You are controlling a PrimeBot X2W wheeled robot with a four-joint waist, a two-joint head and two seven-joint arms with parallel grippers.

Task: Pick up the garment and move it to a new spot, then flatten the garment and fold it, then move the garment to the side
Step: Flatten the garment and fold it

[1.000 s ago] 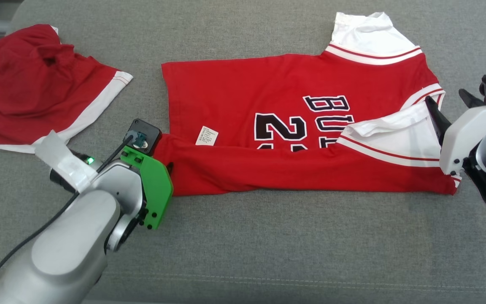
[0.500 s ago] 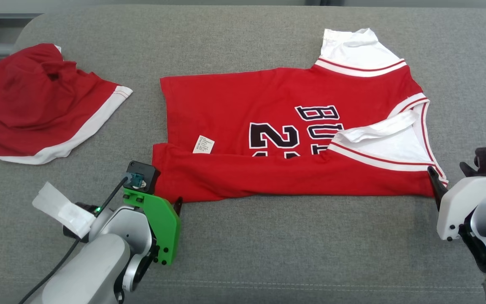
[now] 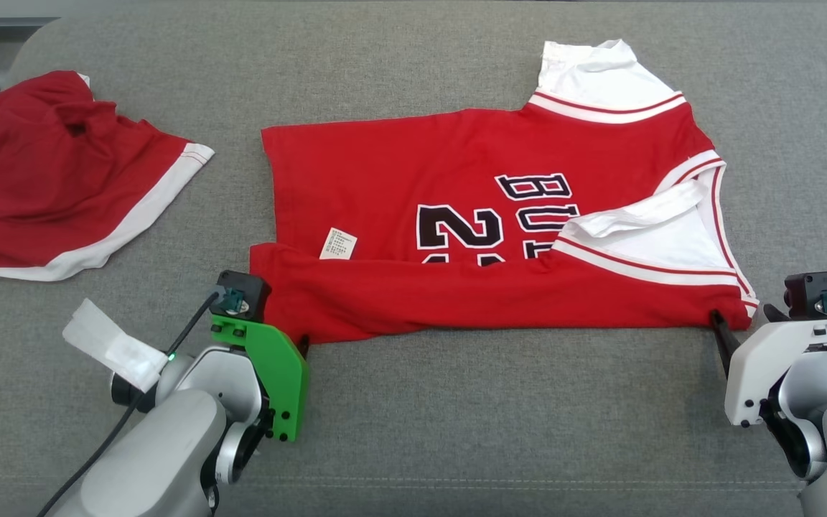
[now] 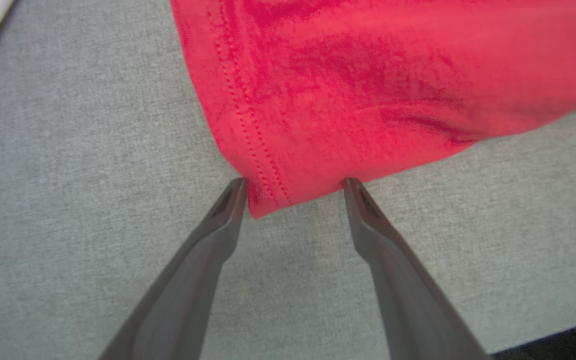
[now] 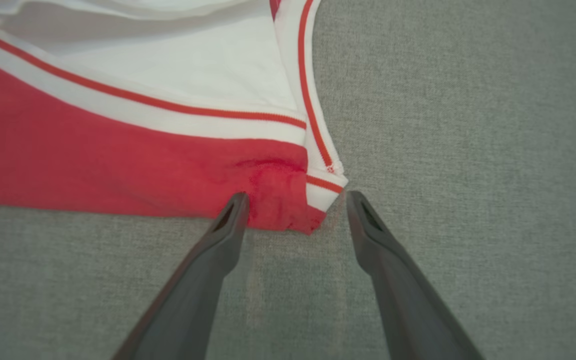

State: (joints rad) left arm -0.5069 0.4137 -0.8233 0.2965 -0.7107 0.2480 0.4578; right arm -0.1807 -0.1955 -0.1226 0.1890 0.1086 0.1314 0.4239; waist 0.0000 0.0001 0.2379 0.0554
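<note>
Garment (image 3: 399, 179) is lying part-folded, showing "BU" and "2" — left gripper (image 4: 293, 186) and right gripper (image 5: 296, 196) both gaping wide, gripping nothing.

Black lettering on the red jersey (image 3: 399, 165), edged in white and lying on its side in the head view: the letters "BU" (image 3: 537, 197) read clearly, and the rest of that word slips under the folded-over front edge. Just beside them, toward the hem, a large black digit (image 3: 459, 230) in the same style reads as a 2; a second character below it is cut off by the fold and cannot be made out. A small white tag (image 3: 338, 243) near the hem carries print too fine to read.
</note>
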